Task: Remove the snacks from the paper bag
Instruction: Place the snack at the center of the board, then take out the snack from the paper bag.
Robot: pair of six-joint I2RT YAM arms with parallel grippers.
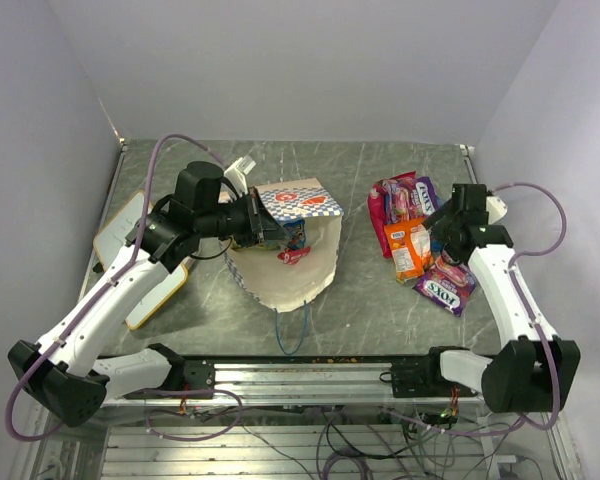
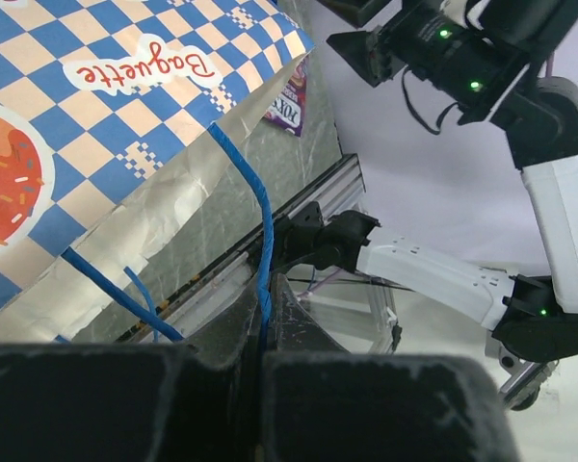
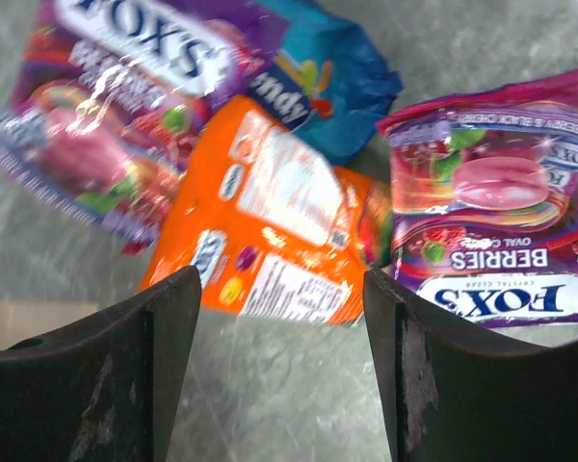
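Some glossy snack packets (image 1: 294,245) lie in the mouth of the cream-tan checkered paper bag (image 1: 290,285), its thin blue cord handle (image 2: 255,202) pinched in the left hand (image 2: 257,361), so the spread, empty right hand (image 3: 279,279) above the purple, orange and pink heap (image 1: 412,245) on the grey tabletop (image 1: 360,290) would best lift clear, then reach in low.

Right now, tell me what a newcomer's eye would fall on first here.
The paper bag lies left of centre on the table, its mouth gaping, with the left pincer shut on its blue cord handle. On the right is a bright heap of snacks, with the right pincer open over the orange packet.
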